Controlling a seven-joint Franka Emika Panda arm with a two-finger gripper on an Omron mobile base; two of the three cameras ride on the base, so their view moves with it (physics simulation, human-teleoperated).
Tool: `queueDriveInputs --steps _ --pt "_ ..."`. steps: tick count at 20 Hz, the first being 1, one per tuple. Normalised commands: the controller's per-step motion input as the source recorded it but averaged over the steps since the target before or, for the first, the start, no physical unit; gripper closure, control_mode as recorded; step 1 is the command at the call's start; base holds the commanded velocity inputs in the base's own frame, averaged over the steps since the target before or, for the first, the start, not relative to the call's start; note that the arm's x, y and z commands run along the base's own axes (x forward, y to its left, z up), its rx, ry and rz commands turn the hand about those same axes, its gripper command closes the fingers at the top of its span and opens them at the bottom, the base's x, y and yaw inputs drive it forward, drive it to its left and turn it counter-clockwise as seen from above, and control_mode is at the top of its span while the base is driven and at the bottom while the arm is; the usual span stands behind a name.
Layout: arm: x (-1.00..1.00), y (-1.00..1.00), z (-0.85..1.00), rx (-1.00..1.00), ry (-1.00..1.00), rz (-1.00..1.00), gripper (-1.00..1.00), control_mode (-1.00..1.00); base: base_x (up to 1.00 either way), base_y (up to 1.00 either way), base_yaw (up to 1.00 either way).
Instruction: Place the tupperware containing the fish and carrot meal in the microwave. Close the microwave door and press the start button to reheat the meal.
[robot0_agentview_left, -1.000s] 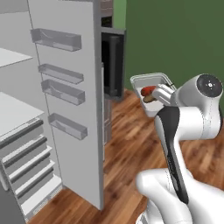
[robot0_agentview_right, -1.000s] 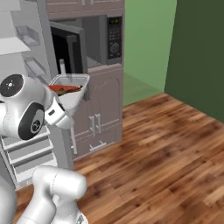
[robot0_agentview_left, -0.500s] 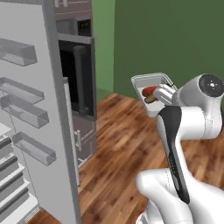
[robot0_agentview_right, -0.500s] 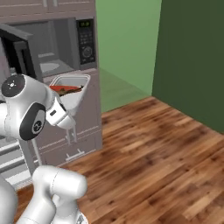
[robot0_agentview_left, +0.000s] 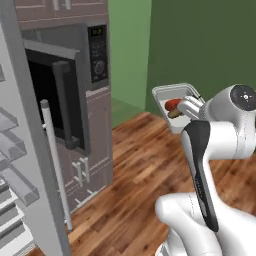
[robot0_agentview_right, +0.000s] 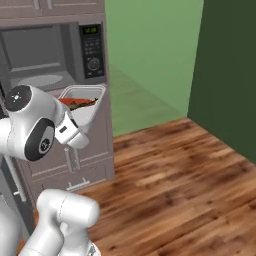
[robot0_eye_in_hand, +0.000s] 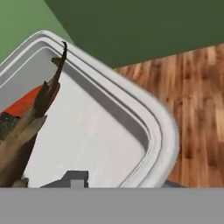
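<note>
Tool (robot0_eye_in_hand: 118, 186): pinched on the tupperware's near rim
Tupperware (robot0_agentview_left: 175, 102): held aloft, tilted, at 3 o'clock from the microwave (robot0_agentview_left: 60, 75)
Meal (robot0_agentview_left: 173, 106): carried inside the tupperware
Microwave door (robot0_agentview_left: 67, 107): swung open

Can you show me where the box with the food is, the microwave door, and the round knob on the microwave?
tupperware (robot0_agentview_right: 89, 104), right base view, on its white side wall.
microwave door (robot0_agentview_left: 65, 107), left base view, on the open door's dark edge.
dial (robot0_agentview_right: 92, 63), right base view, on the round knob's middle.
</note>
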Motion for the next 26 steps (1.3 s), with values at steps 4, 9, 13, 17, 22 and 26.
queueDriveInputs --steps 4,9,13,17,22,26 --pt "0.00 0.00 0.00 0.00 0.00 0.00 1.00 1.00 0.29 -0.56 0.53" --pt "0.00 0.00 0.00 0.00 0.00 0.00 1.00 1.00 0.31 -0.60 0.53" --pt "0.00 0.00 0.00 0.00 0.00 0.00 1.00 1.00 0.32 -0.59 0.53" --pt "0.00 0.00 0.00 0.00 0.00 0.00 1.00 1.00 0.34 -0.48 0.52" --pt "0.00 0.00 0.00 0.00 0.00 0.00 1.00 1.00 0.42 -0.33 0.49" --pt "0.00 0.00 0.00 0.00 0.00 0.00 1.00 1.00 0.46 -0.29 0.47"
